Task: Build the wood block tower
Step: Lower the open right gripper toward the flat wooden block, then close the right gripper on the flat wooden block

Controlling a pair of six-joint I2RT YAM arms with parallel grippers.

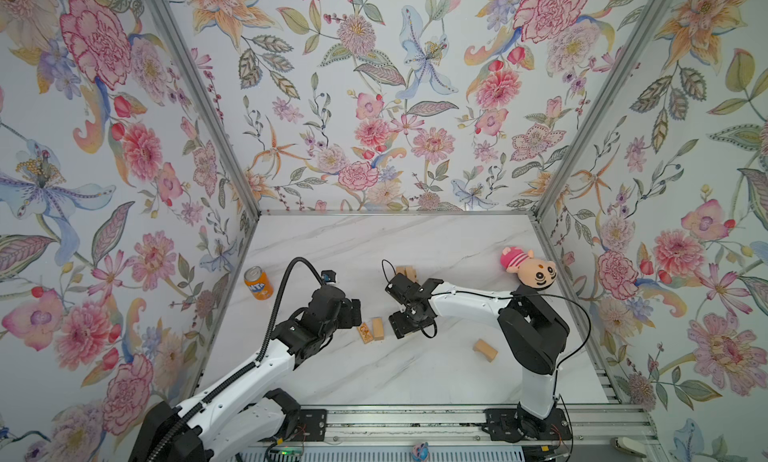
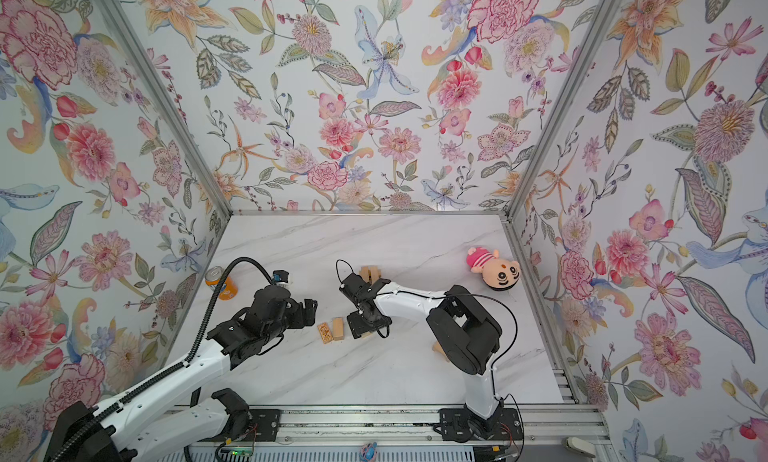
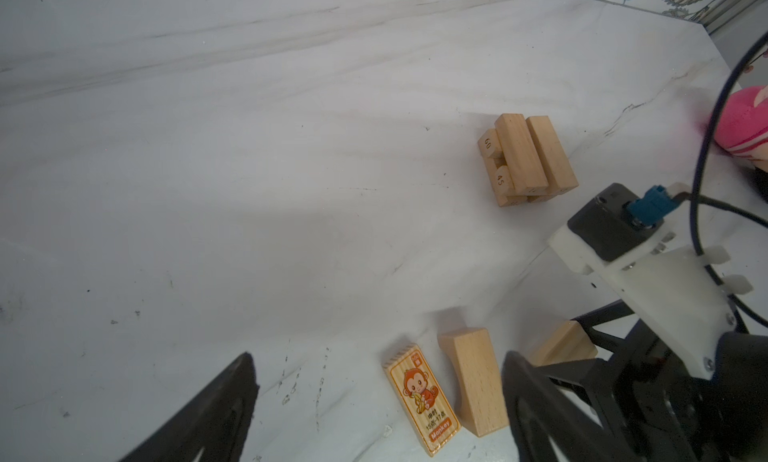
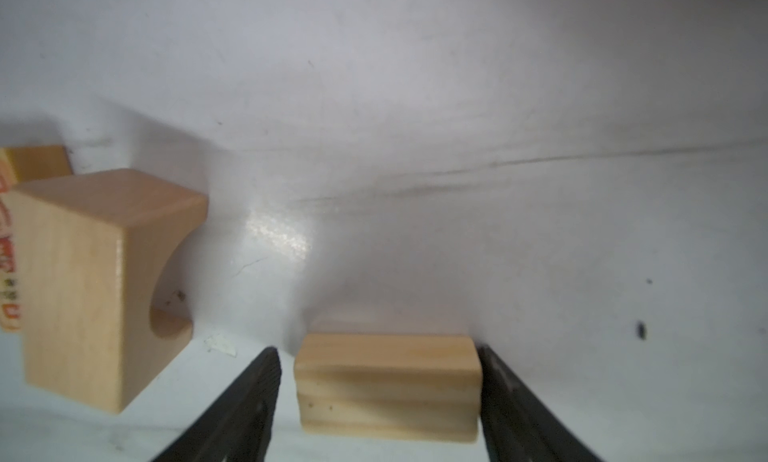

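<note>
Squarely inside the right gripper, fingers spread and not yet pinching, lies a small pale rectangular wood block; the left gripper gapes empty, farther left.

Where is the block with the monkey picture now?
In both top views the monkey block lies flat near the table's middle, directly left of a plain curved block.

Soft, even light throws faint shadows on the table; in the right wrist view a wood block lies blurred near a glare spot.
</note>
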